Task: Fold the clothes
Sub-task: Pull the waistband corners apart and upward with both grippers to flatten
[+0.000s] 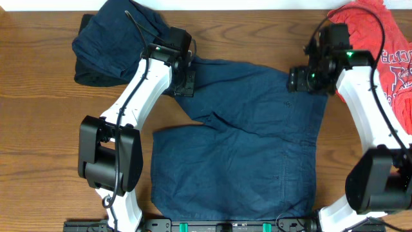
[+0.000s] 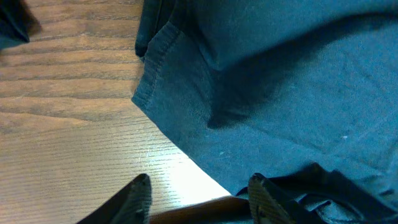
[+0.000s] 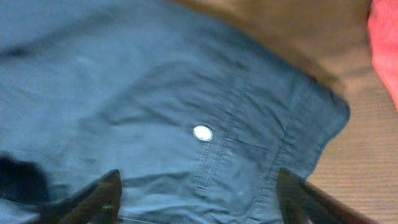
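Dark navy blue shorts (image 1: 244,142) lie spread flat on the table in the overhead view. My left gripper (image 1: 183,82) is open at the far left leg hem; its wrist view shows the hem (image 2: 155,68) and the fingers (image 2: 199,193) over bare wood beside the cloth. My right gripper (image 1: 302,80) is open above the far right waistband corner; its wrist view shows the waistband with a silver button (image 3: 202,132) between the spread fingers (image 3: 199,193). A second navy garment (image 1: 116,42) lies bunched at the far left. A red-orange T-shirt (image 1: 386,45) with lettering lies at the far right.
The wooden table (image 1: 38,129) shows bare at the left. The arm bases stand at the near edge, on both sides of the shorts.
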You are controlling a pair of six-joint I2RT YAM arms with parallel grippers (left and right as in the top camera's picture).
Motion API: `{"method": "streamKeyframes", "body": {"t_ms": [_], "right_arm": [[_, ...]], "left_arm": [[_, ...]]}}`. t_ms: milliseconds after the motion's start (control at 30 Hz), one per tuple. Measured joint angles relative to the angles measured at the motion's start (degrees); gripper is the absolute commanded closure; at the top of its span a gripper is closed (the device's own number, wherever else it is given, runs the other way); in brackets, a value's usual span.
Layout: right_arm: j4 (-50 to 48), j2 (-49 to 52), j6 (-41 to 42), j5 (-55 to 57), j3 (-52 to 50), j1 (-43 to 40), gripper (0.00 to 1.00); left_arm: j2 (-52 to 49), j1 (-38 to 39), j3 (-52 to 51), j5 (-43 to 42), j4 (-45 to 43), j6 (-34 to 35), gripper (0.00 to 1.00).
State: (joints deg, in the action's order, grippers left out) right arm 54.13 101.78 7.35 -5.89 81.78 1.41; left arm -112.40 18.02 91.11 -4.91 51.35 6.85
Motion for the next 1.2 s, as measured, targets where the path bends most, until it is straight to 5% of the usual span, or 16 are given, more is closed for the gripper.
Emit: {"method": "streamKeyframes", "body": {"t_ms": [200, 600, 1000, 1200], "right_arm": [[-6.9, 0.5, 1.7, 0.5, -8.0, -0.6, 0.73], [-19.5, 0.6, 2.3, 2.1, -19.5, -0.6, 0.71], [-26.1, 6.6, 2.7, 1.9, -18.7, -0.6, 0.73], [-39.4, 10.9, 2.7, 1.3, -17.2, -0.6, 0.70]], "left_arm": [[0.0, 0.0, 0.0, 0.9, 0.0, -1.2, 0.28], [0.1, -4.8, 0.0, 0.9, 2.0, -2.0, 0.16], [3.6, -9.8, 0.2, 1.0, 5.0, -2.0, 0.15], [3.6, -10.1, 0.2, 1.0, 5.0, -2.3, 0.14]]}}
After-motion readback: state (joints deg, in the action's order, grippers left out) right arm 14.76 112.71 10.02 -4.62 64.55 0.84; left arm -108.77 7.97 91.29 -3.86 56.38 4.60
